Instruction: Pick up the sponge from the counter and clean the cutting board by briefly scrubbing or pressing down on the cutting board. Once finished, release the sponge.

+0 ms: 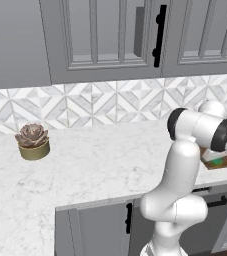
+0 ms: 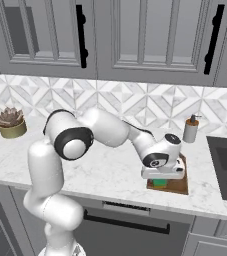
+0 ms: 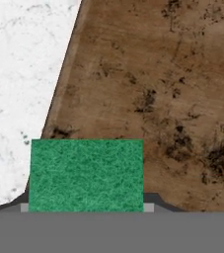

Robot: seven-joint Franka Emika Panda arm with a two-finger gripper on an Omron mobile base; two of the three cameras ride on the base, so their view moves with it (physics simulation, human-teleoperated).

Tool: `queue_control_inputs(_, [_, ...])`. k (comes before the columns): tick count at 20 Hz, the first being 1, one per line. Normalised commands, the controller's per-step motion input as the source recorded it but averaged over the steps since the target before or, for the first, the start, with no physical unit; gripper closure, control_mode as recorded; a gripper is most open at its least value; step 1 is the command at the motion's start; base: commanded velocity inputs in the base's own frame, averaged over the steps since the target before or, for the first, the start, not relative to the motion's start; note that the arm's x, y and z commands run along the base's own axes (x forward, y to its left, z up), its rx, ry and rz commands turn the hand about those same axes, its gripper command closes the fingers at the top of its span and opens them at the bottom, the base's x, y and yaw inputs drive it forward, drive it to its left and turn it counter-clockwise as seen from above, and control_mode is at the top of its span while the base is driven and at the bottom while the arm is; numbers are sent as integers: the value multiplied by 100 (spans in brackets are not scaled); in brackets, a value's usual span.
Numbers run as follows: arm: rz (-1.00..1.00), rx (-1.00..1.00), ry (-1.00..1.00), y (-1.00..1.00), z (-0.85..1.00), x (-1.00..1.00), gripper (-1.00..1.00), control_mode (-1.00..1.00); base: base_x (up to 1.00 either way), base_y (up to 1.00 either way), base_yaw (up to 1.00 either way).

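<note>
Since the small flat green-topped sponge (image 3: 86, 175) is seen directly over the flat dark brown wooden cutting board (image 3: 153, 89), the pick-up from the white marble-look surface (image 2: 110, 172) is judged to be done. In the hand view the sponge lies at 6 o'clock, at the base of the frame where the fingertips are, with the board's stained grain spreading toward 12 and 3 o'clock and a wedge of surface at 10 o'clock. The end effector (image 2: 161, 181) is judged to be gripping the sponge, as the fingertips show at either side of it. In the right base view the hand is lowered close over the board, a sliver of green showing beneath it, so the pressing or scrubbing step is taken to be in hand. Whether the sponge is actually touching the wood cannot be told. Scrubbing and the final release are left. No brand, label or writing can be read anywhere.
</note>
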Motion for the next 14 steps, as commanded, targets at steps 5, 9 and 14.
queue_control_inputs(5, [0,8,-4,-56,0,0,100,-100,0,0,0])
queue_control_inputs(9, [0,5,-1,-27,0,19,100,-100,0,0,0])
queue_control_inputs(14, [0,4,0,1,-6,59,100,-100,0,0,0])
